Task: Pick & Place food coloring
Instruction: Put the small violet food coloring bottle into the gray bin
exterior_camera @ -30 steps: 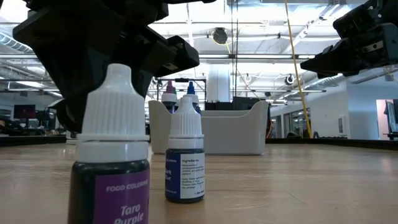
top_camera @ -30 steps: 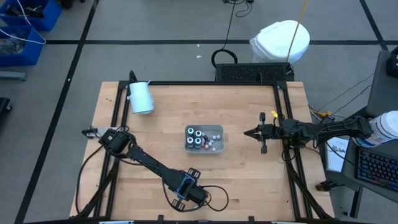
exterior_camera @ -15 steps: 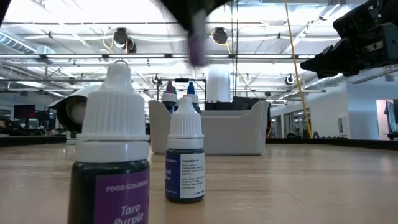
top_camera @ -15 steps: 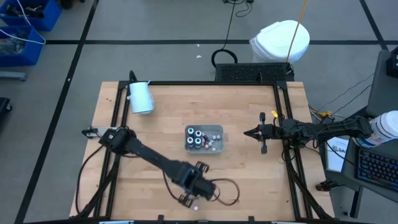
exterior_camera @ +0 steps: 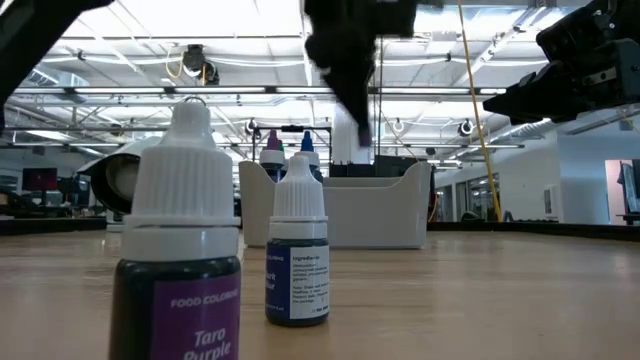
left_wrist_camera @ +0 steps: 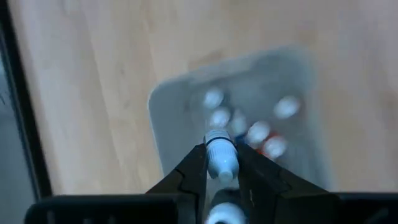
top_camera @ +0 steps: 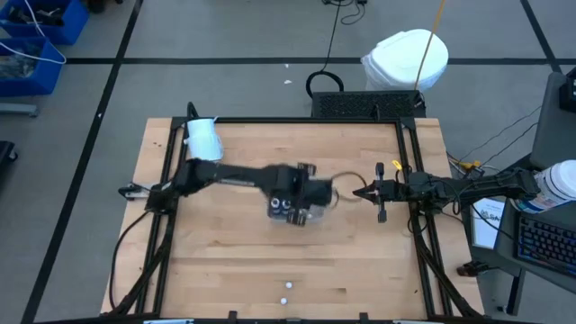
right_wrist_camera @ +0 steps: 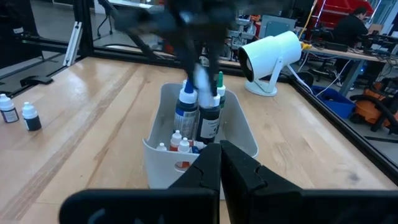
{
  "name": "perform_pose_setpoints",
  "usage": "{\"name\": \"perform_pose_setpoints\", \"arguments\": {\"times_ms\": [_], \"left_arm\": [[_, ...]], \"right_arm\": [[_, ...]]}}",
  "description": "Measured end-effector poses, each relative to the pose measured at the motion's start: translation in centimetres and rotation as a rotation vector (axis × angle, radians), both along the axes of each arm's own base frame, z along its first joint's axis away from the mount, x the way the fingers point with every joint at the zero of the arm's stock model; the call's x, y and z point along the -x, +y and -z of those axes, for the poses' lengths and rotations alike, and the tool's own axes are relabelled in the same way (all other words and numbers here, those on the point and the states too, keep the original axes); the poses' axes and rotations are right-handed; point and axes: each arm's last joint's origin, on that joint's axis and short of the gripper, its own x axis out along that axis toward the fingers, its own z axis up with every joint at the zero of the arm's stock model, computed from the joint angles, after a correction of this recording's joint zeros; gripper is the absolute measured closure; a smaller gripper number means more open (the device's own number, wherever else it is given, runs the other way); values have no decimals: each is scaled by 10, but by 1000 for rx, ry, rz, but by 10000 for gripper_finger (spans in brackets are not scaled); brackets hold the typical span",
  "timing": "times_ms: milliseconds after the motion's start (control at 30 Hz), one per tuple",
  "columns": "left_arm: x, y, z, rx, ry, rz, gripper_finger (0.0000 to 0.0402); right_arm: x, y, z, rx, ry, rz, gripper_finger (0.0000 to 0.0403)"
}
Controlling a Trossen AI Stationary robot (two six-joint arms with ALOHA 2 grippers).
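Left hand (left_wrist_camera: 221, 163) pinches a small white-capped food coloring bottle (left_wrist_camera: 220, 157) over the pale grey rectangular tray (left_wrist_camera: 163, 130) at counter centre, ready to drop; right hand (top_camera: 363, 192) shut, idle nr right edge.

The right gripper (right_wrist_camera: 219, 163) has its two dark fingers pressed together, pointing at a pale grey tray (right_wrist_camera: 160, 160) just ahead of it on the wooden table (right_wrist_camera: 81, 124). Tall bottles (right_wrist_camera: 210, 116) stand upright at the tray's far end, small white ones (right_wrist_camera: 177, 145) nearer. Above the tray hangs the blurred left gripper (right_wrist_camera: 200, 65), clasping a bottle (right_wrist_camera: 201, 79). Beyond stands a white cylinder (right_wrist_camera: 272, 56); two more bottles (right_wrist_camera: 18, 113) sit well off to one side.
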Motion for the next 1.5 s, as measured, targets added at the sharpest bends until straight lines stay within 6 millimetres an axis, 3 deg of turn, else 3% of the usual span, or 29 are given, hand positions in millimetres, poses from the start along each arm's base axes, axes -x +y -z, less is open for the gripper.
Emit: {"name": "perform_pose_setpoints", "arguments": {"times_ms": [133, 333, 1067, 1500], "left_arm": [[1, 26, 20, 14, 58, -46, 325], [-2, 41, 44, 62, 55, -30, 327], [2, 40, 80, 86, 71, -74, 325], [-2, 46, 84, 137, 35, -48, 325]], "right_arm": [[0, 0, 0, 6, 0, -1, 403], [0, 0, 0, 30, 1, -4, 403], [0, 0, -2, 26, -24, -3, 403], [0, 0, -3, 27, -30, -4, 403]]}}
